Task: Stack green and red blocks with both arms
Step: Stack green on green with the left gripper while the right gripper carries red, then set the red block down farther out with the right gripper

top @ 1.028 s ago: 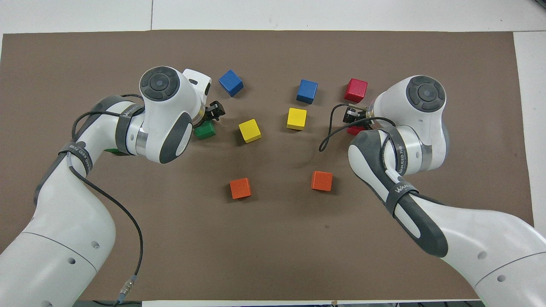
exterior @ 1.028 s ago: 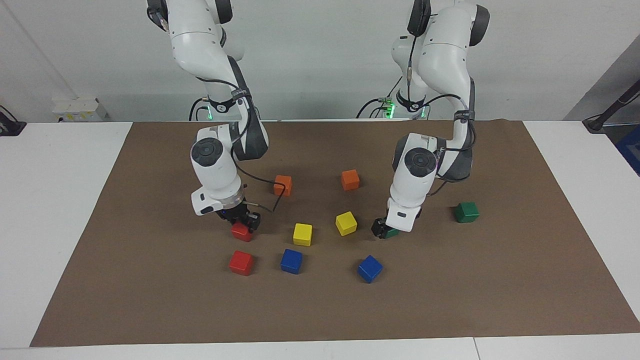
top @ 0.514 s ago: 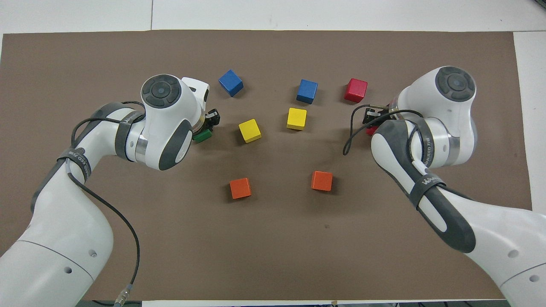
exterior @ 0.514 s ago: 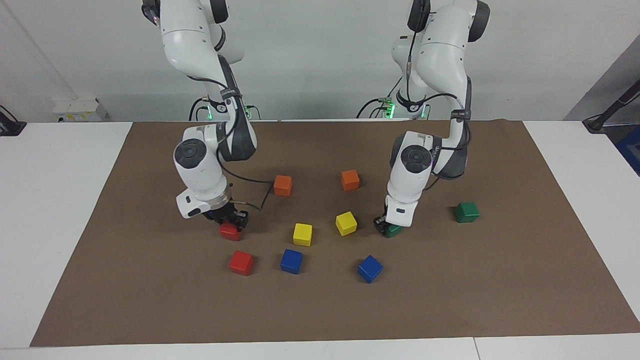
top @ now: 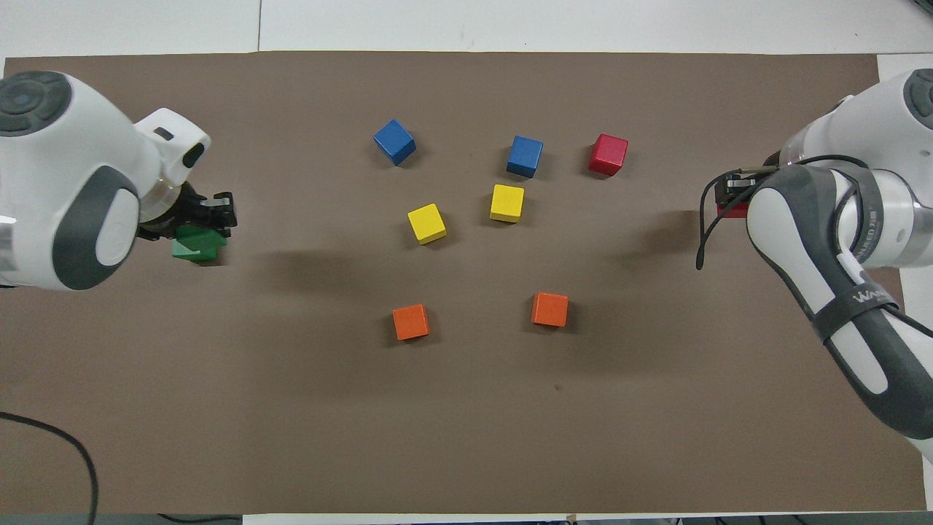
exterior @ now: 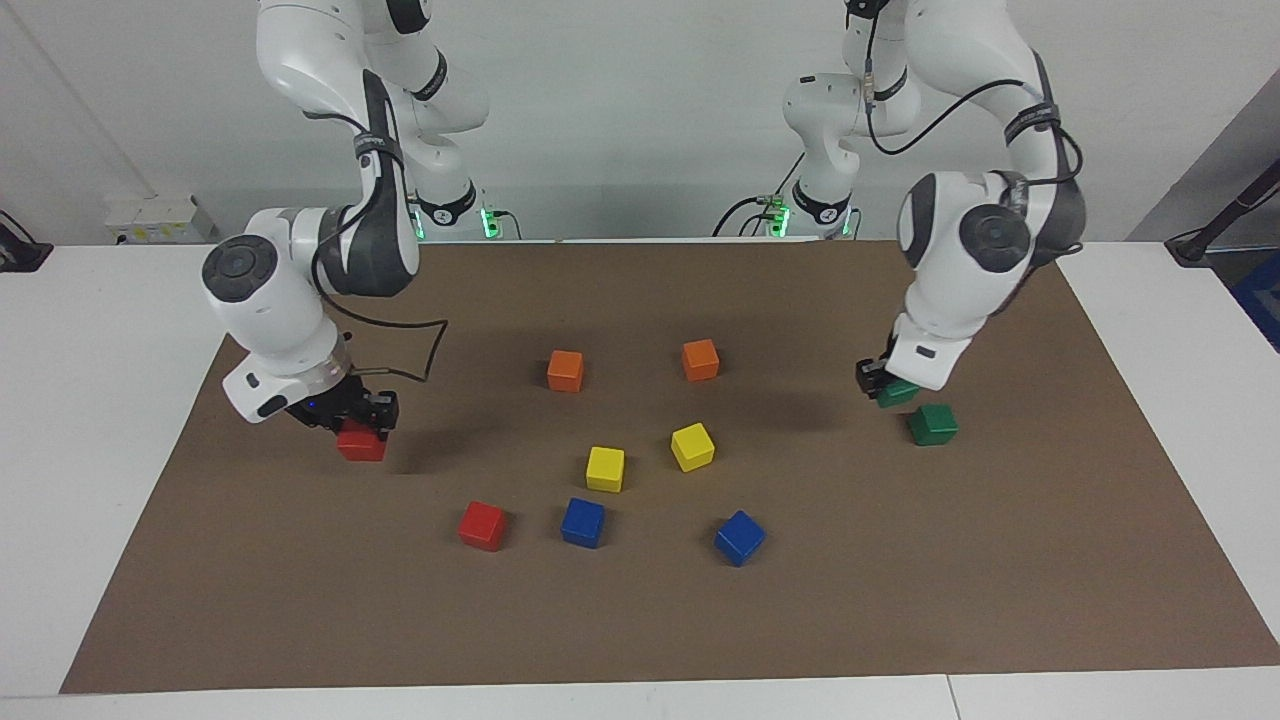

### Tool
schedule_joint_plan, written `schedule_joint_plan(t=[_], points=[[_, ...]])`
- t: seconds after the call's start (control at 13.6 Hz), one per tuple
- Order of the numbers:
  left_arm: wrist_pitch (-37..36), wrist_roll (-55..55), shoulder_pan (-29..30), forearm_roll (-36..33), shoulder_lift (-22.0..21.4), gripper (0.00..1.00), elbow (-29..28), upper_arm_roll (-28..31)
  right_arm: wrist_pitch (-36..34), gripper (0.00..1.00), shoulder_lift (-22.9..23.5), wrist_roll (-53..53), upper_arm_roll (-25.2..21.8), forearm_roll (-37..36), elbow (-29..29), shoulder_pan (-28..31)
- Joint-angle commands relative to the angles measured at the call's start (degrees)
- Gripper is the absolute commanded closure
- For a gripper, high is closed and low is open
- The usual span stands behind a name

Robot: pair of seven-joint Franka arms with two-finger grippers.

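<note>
The green and red blocks are split two and two between air and mat. The left end effector (exterior: 882,385) is clamped on one green block (exterior: 897,393) and carries it just above and beside the second green block (exterior: 933,424), which rests on the brown mat (exterior: 640,620) toward the left arm's end of the worktop (exterior: 100,400). That placement reads as a lead-in to setting one on the other; in the overhead view the held block already overlaps its partner, though the facing view shows it is not yet squarely over it.

The right end effector (exterior: 362,418) is closed on a red block (exterior: 361,443), lifted over bare mat near the right arm's end. The other red block (exterior: 482,525) sits on the mat, well apart from the carried one, so this pair looks further from stacking.

The green pair lies well inside the mat's edge, with nothing crowding it. Near the resting red block stands a blue cube (exterior: 582,522), just beside it, which probably calls for a descent from straight above. The yellow cubes (exterior: 605,468), orange cubes (exterior: 565,370) and the second blue cube (exterior: 740,537) hold the middle, clear of both arms.
</note>
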State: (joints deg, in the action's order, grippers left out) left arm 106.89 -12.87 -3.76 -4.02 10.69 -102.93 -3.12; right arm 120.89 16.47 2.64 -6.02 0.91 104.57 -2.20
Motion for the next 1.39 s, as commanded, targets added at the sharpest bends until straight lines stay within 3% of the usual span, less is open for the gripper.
schedule_joint_plan(t=[0.0, 0.29, 0.88, 0.95, 1.03, 1.32], points=[[2.8, 13.0, 5.0, 0.9, -0.5, 1.0, -3.5, -0.7, 7.5, 1.0, -1.8, 5.5, 0.7, -0.2, 7.3, 2.7], [10.3, 16.0, 6.5, 0.9, -0.3, 1.0, -8.0, -0.5, 10.5, 1.0, 0.5, 7.4, 0.7, 0.1, 7.8, 3.4], [15.8, 15.0, 7.3, 1.9, 0.6, 1.0, -11.3, -0.5, 13.3, 1.0, 2.6, 6.9, 0.7, 1.2, 7.8, 3.8], [16.3, 14.2, 7.3, 2.3, 0.7, 1.0, -11.3, -0.5, 13.3, 0.66, 2.6, 6.9, 0.7, 1.2, 7.8, 3.7], [16.6, 13.8, 7.1, 2.4, 0.9, 1.0, -11.6, -0.5, 13.3, 0.01, 2.6, 7.0, 0.7, 1.2, 7.8, 3.9], [17.5, 13.8, 7.3, 2.4, 1.3, 1.0, -12.1, -0.5, 12.4, 0.0, 2.5, 7.4, 0.7, 1.1, 7.2, 3.7]])
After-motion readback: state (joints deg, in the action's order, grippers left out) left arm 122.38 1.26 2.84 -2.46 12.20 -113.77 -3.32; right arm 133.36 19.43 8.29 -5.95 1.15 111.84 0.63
